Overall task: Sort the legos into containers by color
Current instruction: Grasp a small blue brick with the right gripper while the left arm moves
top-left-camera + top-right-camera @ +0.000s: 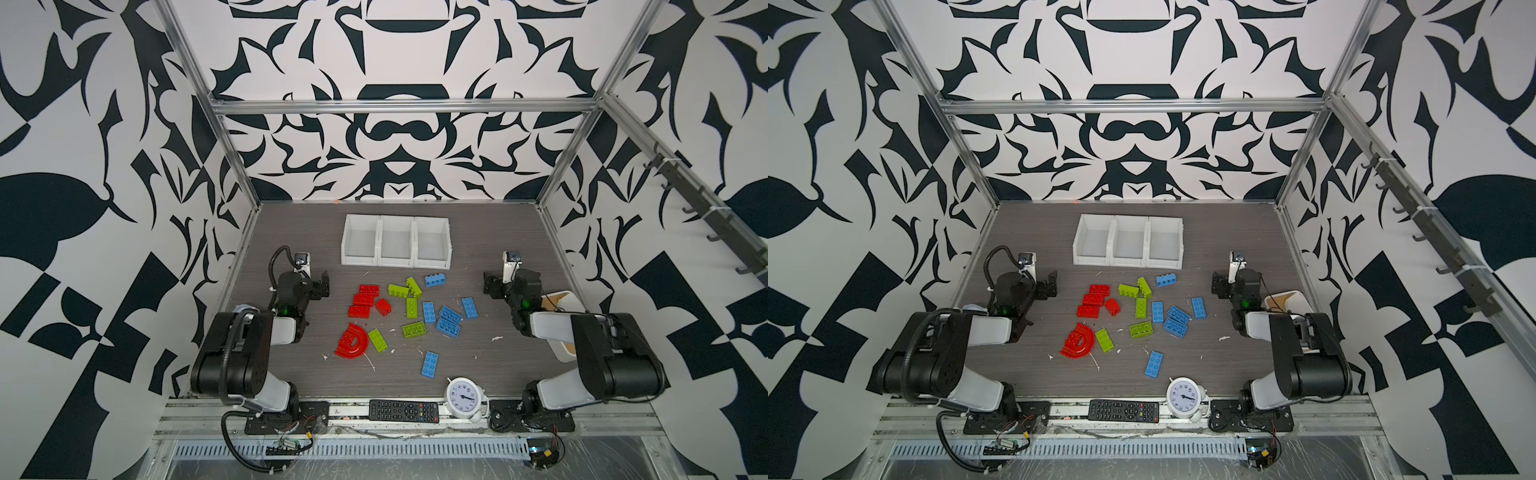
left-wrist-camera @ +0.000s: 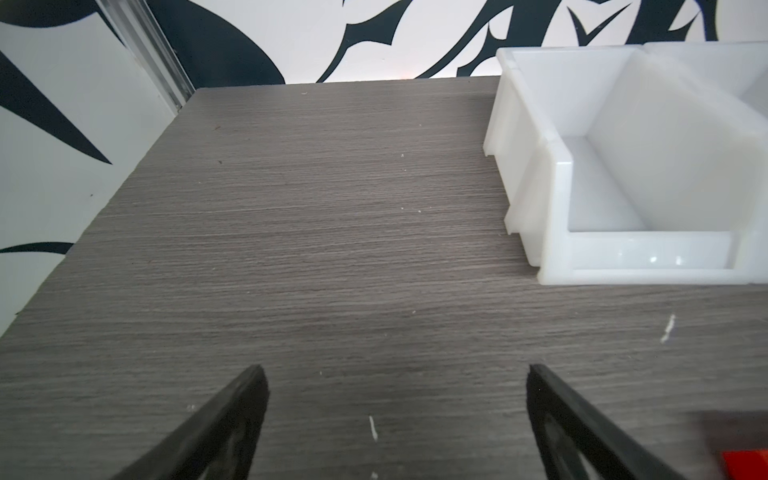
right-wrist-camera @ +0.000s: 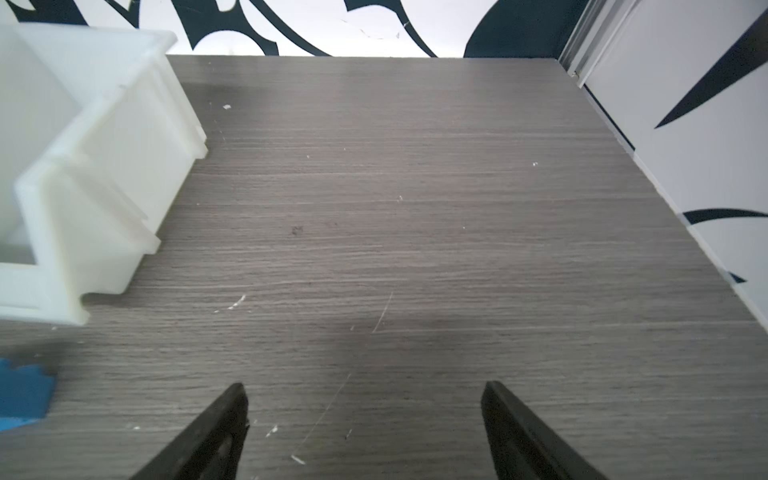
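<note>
I saw my left gripper [image 2: 395, 374] and right gripper [image 3: 363, 388] both spread wide, gripping nothing. The legos [image 1: 411, 307] lay scattered on the table [image 1: 291, 232] before the empty containers [image 1: 379, 245]. Only numerals on the clock [image 1: 461, 394] were legible.

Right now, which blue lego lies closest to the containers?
The blue brick just in front of the rightmost bin; all other blue bricks lie farther from the row.
</note>
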Tool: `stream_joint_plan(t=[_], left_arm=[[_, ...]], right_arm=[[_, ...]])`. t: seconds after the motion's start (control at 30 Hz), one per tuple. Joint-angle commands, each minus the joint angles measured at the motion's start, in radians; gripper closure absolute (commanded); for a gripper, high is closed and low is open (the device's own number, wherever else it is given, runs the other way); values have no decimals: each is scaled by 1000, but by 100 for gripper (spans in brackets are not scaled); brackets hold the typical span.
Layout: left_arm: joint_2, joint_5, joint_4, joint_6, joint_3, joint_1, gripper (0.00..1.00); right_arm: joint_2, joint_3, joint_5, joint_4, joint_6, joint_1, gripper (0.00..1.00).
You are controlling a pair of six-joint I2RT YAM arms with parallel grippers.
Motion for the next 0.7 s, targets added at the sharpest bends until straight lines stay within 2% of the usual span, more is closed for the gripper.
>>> stream_joint_plan(t=[0.0, 0.07, 0.13, 0.2, 0.27, 0.37, 0.43, 0.53, 0.67], left_arm=[[-177, 18, -202, -14, 83, -20, 0], [-297, 60, -342, -155, 142, -25, 0], [-349, 144, -443, -260, 187, -45, 0], [-366, 203, -456, -324, 185, -96, 0], [-372, 230, -391, -329, 138, -170, 0], [-379, 222, -241, -300, 36, -258, 0], [-370, 255, -161, -339, -2, -267, 0], [-351, 301, -179, -367, -2, -269, 0], [-322, 298, -155, -346, -9, -274, 0]], right_arm=[[-142, 177, -37, -360, 91, 19, 18], [-171, 277, -114, -569, 171, 31, 25], [-174, 333, -191, -724, 187, 60, 30], [-168, 370, -169, -865, 201, 108, 35], [-157, 381, -153, -956, 200, 162, 40], [-129, 399, -97, -1043, 204, 226, 40], [-108, 405, -36, -1072, 206, 266, 40], [-49, 427, -48, -1104, 207, 301, 48], [17, 458, -7, -1131, 201, 336, 47]])
